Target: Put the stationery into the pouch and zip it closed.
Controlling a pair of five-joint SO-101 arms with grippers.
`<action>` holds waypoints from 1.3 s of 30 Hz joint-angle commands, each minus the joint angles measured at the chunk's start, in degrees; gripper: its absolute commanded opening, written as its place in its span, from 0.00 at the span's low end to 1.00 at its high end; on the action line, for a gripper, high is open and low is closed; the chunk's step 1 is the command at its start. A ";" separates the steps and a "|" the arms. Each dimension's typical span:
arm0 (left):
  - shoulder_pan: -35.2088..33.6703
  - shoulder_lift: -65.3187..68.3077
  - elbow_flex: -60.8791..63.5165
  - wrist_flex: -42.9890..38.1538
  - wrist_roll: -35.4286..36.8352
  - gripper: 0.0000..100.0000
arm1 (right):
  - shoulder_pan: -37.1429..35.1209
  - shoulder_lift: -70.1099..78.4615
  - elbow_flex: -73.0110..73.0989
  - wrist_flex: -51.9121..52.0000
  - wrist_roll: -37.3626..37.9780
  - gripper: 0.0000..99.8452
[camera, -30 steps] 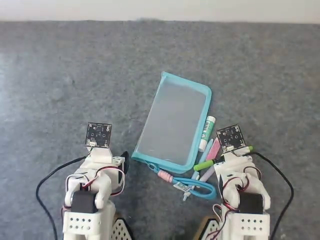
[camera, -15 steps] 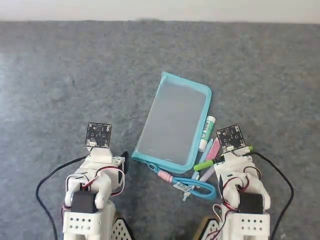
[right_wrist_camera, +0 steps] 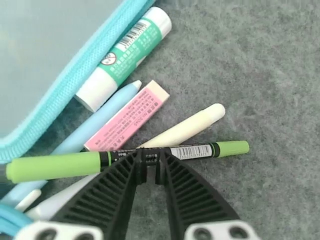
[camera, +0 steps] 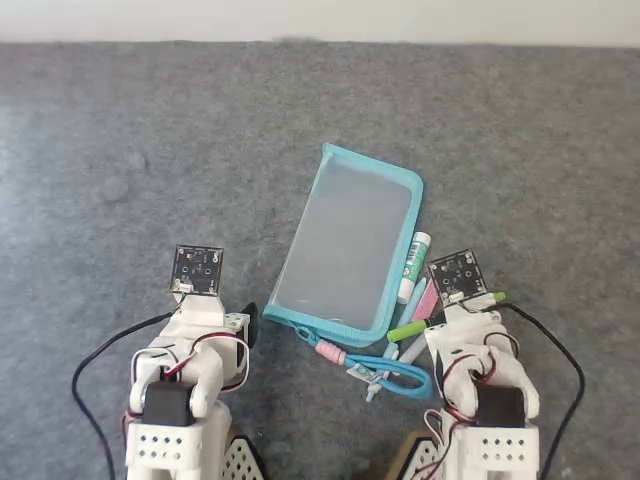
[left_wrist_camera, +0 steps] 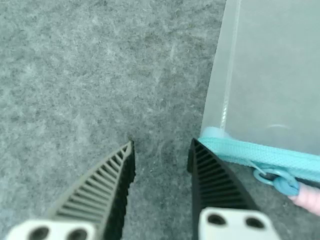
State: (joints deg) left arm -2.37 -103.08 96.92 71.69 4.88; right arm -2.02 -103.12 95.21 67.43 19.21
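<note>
Right wrist view first: right tool [right_wrist_camera: 148,156] nearly pressed together, tips right over the barrel of the green marker [right_wrist_camera: 55,166], with no real grip on it visible. Probably light, stiff and smooth, so prone to roll or slip; best taken across the barrel near its middle, jaws turned square to its length. Green cap and green end, white printed band between, lying just beside the pouch [right_wrist_camera: 45,50], off its long edge.

Closer to the pouch: pink eraser [right_wrist_camera: 127,122], flat and likely a little grippy, easiest by its long sides; pale blue pen [right_wrist_camera: 100,112] and cream pen [right_wrist_camera: 187,125], thin and apt to roll.

Against the pouch's long edge: glue stick [right_wrist_camera: 125,47], green and white, round and thicker, best pinched mid-body.

Pouch itself apparently soft and limp, frosted clear panel with teal binding, flat on the grey surface [camera: 150,150]; likely to slide or buckle unless pinned. Cannot tell whether zipped or not.

Left tool [left_wrist_camera: 162,145] spread apart at the pouch's near corner, close to the zip pull [left_wrist_camera: 280,181], holding nothing.
</note>
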 commanded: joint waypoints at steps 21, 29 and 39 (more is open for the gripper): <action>-0.35 -0.09 -0.48 0.18 0.44 0.17 | -4.00 14.46 -26.55 2.86 9.67 0.05; -0.35 -0.09 -0.48 0.18 0.44 0.17 | -29.14 53.41 -46.15 3.38 2.37 0.05; -0.35 -0.09 -0.48 0.18 0.44 0.17 | -48.40 73.45 -56.26 7.08 1.23 0.05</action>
State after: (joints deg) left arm -2.37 -103.08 96.92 71.69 4.88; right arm -48.00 -30.42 42.46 74.20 21.67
